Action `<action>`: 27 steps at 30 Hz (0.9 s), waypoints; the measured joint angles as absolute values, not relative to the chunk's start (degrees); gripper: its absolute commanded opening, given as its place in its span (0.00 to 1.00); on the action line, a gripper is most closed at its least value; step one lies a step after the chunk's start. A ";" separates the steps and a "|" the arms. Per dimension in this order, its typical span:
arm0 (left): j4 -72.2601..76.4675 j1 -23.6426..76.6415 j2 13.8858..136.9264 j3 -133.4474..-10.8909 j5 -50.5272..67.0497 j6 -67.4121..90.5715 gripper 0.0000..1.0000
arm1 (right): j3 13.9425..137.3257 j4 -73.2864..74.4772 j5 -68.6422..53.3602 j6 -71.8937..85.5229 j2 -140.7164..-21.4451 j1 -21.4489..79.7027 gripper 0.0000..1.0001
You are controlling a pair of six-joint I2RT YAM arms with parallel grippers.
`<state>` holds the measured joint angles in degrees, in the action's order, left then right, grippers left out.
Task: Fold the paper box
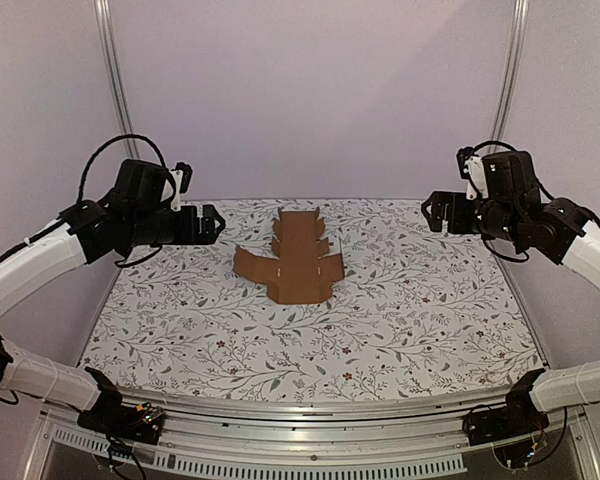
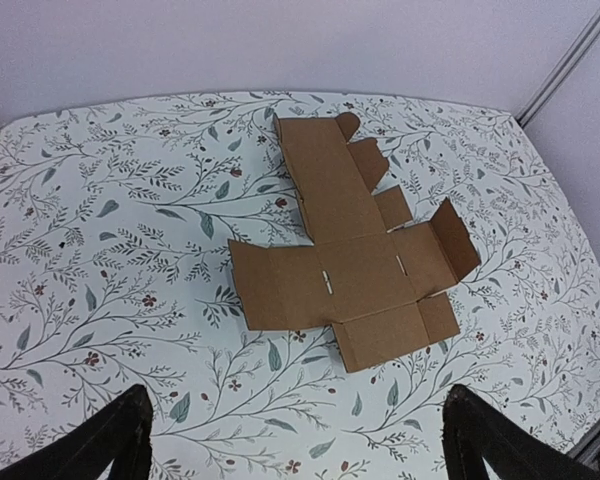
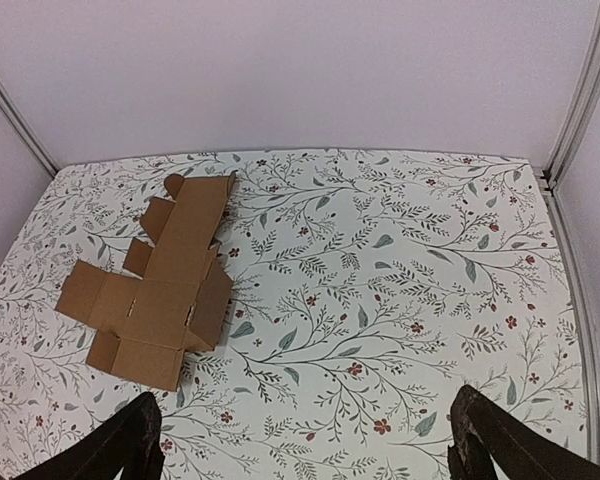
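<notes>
The table (image 1: 430, 330) is covered with a flowered cloth. On it, toward the far side and a little left of the middle, lies the box (image 1: 292, 262). It is a flat brown sheet and not yet folded, and the flaps on both sides rise a little. It lies between my two arms and touches neither.

I think the danger is in the flatness. The sheet is thin and light, so if I push on an edge to get under a flap, the whole sheet may slide on the cloth instead of bending. If I press beside a crease and not on it, the cardboard may bend in a wrong place, or a notched tab may crumple.

My left jaws and right jaws are both wide apart, held above the table on each side. The left fingers (image 2: 120, 440) and right fingers (image 3: 130, 445) hold nothing and touch nothing.
</notes>
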<state>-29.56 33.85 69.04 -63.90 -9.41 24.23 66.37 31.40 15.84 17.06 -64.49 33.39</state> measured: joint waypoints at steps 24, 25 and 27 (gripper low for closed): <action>-30.79 33.85 71.64 -63.83 -12.27 25.58 0.99 | 69.60 30.26 9.21 23.24 -83.26 38.52 0.98; -30.85 33.85 71.61 -63.68 -12.16 25.65 1.00 | 69.97 29.87 8.82 24.32 -84.99 38.63 0.97; -30.94 33.85 71.42 -63.26 -11.97 25.78 1.00 | 70.81 29.02 8.29 26.17 -88.01 38.76 0.96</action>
<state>-30.94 33.85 71.42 -63.26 -11.97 25.78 70.81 29.02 8.29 26.17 -88.01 38.76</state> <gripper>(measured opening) 0.995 0.974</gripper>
